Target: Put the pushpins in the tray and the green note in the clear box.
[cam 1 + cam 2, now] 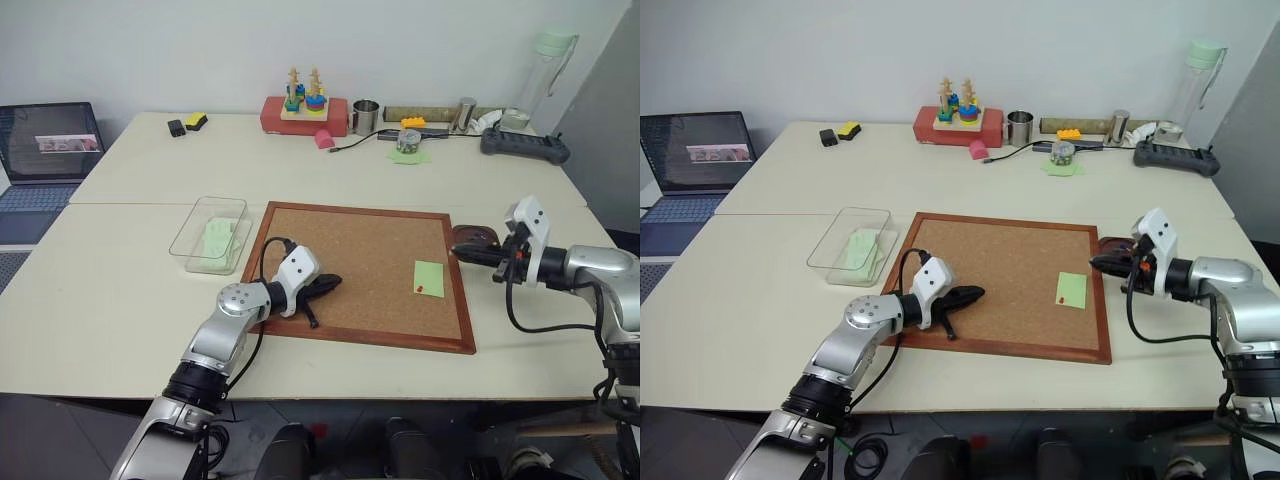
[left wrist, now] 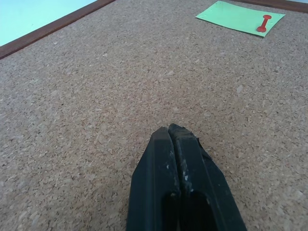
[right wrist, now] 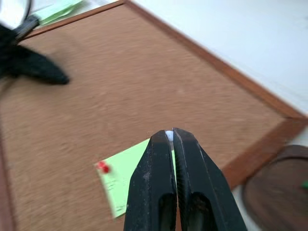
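Observation:
The green note (image 1: 428, 277) lies on the corkboard (image 1: 365, 250) near its right edge, with a red pushpin (image 1: 421, 288) stuck in its lower corner. Just past the board's right frame sits the dark tray (image 1: 475, 236). My right gripper (image 1: 458, 252) hovers over that frame, between note and tray. It is shut, with a tiny pale head pinched at its tips (image 3: 169, 135), a pushpin as far as I can tell. On the board's left part rests my left gripper (image 1: 335, 281), shut and empty. The clear box (image 1: 200, 215) stands left of the board.
A paler green sheet (image 1: 218, 240) lies inside the clear box. A laptop (image 1: 50, 150) is at the far left. Along the back are a red block with stacking toys (image 1: 305, 113), a metal cup (image 1: 365, 116), a controller (image 1: 524, 145) and a bottle (image 1: 548, 70).

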Robot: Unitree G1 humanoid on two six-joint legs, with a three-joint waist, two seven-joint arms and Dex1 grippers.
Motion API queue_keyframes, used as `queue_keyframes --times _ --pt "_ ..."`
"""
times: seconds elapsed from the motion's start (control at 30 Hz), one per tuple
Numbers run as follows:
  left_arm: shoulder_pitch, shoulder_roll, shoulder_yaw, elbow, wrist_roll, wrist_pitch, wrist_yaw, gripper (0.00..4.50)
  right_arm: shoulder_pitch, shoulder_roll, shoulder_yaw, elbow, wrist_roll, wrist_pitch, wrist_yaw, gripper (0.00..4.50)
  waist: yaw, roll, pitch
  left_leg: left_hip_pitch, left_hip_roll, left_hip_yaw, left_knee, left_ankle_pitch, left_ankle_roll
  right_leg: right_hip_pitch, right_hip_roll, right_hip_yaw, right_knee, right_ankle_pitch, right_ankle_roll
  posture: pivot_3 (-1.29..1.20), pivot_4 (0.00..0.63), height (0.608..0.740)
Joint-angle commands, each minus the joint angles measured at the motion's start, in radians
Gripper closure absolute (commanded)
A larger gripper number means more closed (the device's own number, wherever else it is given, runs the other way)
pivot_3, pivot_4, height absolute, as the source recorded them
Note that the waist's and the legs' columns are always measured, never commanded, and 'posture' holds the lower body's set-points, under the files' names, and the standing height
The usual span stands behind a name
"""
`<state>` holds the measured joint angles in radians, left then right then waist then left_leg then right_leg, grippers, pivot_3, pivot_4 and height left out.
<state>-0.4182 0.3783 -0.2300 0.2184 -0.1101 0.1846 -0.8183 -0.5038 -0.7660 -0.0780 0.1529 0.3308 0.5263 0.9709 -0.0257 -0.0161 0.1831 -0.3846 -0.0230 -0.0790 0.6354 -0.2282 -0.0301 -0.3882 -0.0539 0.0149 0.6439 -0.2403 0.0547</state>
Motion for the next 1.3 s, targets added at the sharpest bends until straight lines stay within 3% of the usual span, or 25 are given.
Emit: queue_keyframes --times 0.03,0.3,0.4,0.77,0.8,0.93,1.13,1.3 --pt "0.032 0.006 -0.038 0.045 0.042 0.025 -0.007 4.5 -0.044 0.018 -0.007 0.096 -0.096 -0.074 -0.142 4.47 0.0 0.0 0.0 0.0 0.0 0.0 0.0 0.0 0.0 0.0 0.0 0.0 0.0 0.0 0.0 0.0 0.15 0.74" --pt "0.035 0.007 -0.04 0.044 0.044 0.025 -0.008 4.5 -0.069 0.045 0.041 0.186 -0.196 -0.11 -0.238 4.47 -0.001 0.0 0.0 0.001 0.0 0.0 -0.003 0.0 0.0 0.0 0.0 0.0 0.0 -0.001 -0.001 0.0 0.15 0.74" --pt "0.036 0.007 -0.039 0.044 0.044 0.025 -0.007 4.5 -0.082 0.052 0.046 0.207 -0.219 -0.125 -0.261 4.03 -0.001 0.0 0.0 0.001 0.0 0.0 -0.003 0.0 0.0 0.0 0.0 0.0 0.0 -0.001 -0.001 0.0 0.15 0.74" --pt "0.041 0.007 -0.038 0.034 0.043 0.028 -0.002 4.5 -0.102 0.06 0.002 0.169 -0.206 -0.125 -0.29 1.8 -0.001 0.0 0.0 0.001 0.0 0.001 -0.004 0.0 0.0 0.0 0.0 0.0 0.0 -0.001 -0.001 0.0 0.15 0.74" --pt "0.041 0.007 -0.037 0.034 0.043 0.028 -0.002 4.5 -0.099 0.057 -0.004 0.151 -0.194 -0.124 -0.276 1.44 -0.001 0.0 0.0 0.001 0.0 0.0 -0.004 0.0 0.0 0.0 0.0 0.0 0.0 -0.001 -0.001 0.0 0.15 0.74" --pt "0.041 0.006 -0.038 0.035 0.043 0.029 -0.001 4.5 -0.037 0.032 0.002 0.018 -0.116 -0.104 -0.132 0.76 -0.001 0.0 0.0 0.001 0.0 0.0 -0.005 0.0 0.0 0.0 0.0 0.0 0.0 -0.001 0.0 0.0 0.15 0.74" --pt "0.035 0.003 -0.04 0.044 0.044 0.025 -0.003 4.5 0.086 -0.007 0.054 -0.184 -0.034 -0.049 0.025 0.76 0.0 0.0 0.0 0.001 0.0 0.0 -0.005 0.0 0.0 0.0 0.0 0.0 0.0 -0.002 0.0 0.0 0.15 0.74" --pt "0.033 0.002 -0.04 0.047 0.045 0.023 -0.004 4.5 0.148 0.002 0.114 -0.27 -0.021 -0.017 0.056 0.76 0.0 0.0 0.0 0.002 0.0 -0.001 -0.005 0.0 0.0 0.0 0.0 0.0 0.0 -0.002 0.0 0.0 0.15 0.74"
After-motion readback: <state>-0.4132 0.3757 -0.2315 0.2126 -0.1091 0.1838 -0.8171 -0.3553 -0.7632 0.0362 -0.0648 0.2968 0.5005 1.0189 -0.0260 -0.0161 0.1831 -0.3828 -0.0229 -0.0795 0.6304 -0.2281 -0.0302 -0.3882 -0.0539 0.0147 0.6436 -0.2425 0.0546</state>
